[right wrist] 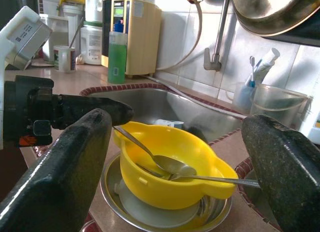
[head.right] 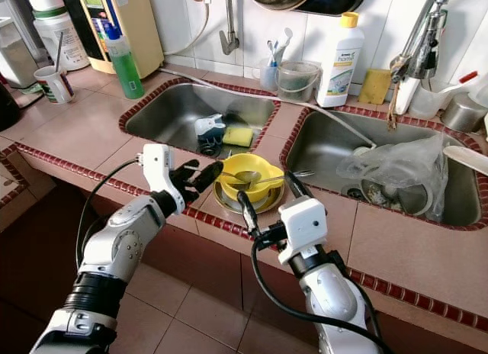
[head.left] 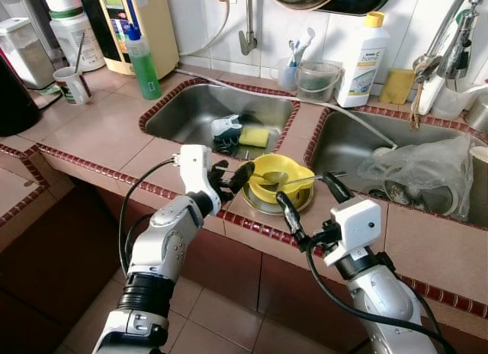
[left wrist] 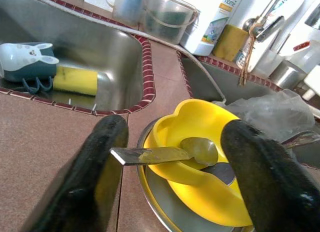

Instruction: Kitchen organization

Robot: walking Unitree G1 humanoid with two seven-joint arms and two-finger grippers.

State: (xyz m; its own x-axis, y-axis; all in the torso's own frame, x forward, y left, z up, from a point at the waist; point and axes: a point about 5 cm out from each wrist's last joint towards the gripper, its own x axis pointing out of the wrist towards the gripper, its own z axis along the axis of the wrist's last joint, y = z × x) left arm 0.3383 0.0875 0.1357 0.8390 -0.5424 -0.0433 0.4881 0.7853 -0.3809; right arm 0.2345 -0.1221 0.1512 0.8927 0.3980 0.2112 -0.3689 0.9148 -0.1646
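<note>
At frame centre, on the tabletop (head.left: 114,133) between two sinks: yellow bowl (head.left: 284,188) in a metal dish (head.left: 259,204), holding a spoon and a fork. Left tool (head.left: 231,178) spread wide around the spoon handle, not closed. Right tool (head.left: 311,194) spread wide just before the bowl, holding nothing.

The white bottle (left wrist: 216,19) with the yellow cap, standing against the tiled wall between the two sinks, carries the only print that can be made out — the word "home" in blue on its label, seen in the left wrist view. A smaller line sits above it, too fine to read. The panel on the beige water dispenser (head.left: 137,22) shows markings — all blurred.
</note>
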